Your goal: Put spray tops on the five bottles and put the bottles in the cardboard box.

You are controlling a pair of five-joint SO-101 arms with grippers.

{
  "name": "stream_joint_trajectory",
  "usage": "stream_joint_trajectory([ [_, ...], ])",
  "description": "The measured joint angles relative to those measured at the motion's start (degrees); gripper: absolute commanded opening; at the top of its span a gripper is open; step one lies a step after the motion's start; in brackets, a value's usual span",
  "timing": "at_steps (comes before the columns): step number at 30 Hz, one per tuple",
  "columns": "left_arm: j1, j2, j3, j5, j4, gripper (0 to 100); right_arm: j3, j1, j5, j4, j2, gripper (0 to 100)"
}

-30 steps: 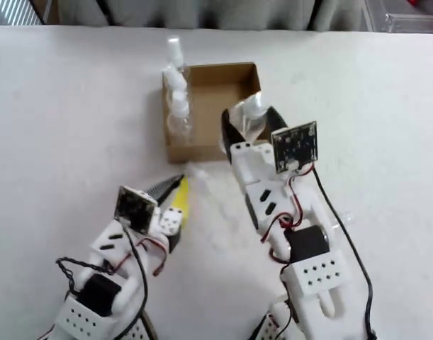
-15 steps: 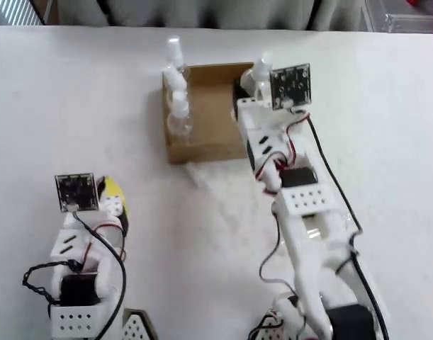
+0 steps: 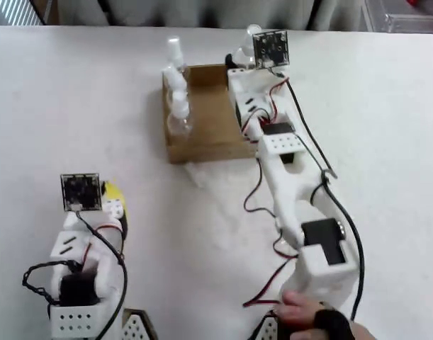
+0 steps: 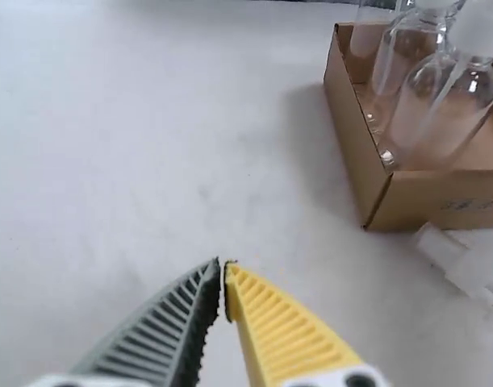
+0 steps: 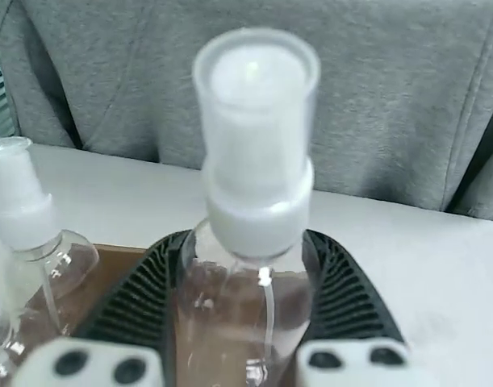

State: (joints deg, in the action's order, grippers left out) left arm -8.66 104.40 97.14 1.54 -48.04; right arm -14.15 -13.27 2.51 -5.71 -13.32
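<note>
Left arm folded back low over near-left part of surface (image 4: 133,121), wrist bent down. Left hand (image 4: 223,278) points forward and down, grey and yellow fingers (image 4: 278,330) pressed together at tips. Right arm stretched far forward, almost straight. Right hand (image 5: 248,258) level, black fingers (image 5: 347,298) clamped on both sides of bottle (image 5: 240,310).

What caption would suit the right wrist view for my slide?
Right pincer holding a spray-topped bottle upright at the cardboard box, next to another bottle standing inside.
</note>
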Motion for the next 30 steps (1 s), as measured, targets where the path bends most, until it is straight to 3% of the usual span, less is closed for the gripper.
stream_joint_trajectory([
  [10, 0.00, 0.00, 0.00, -3.60, 0.00, 2, 12.75, 0.00, 0.00, 0.00, -14.77, 1.6],
  [30, 0.00, 0.00, 0.00, -3.60, 0.00, 2, 24.44, 1.76, 0.00, 0.00, -27.87, 1.6],
])
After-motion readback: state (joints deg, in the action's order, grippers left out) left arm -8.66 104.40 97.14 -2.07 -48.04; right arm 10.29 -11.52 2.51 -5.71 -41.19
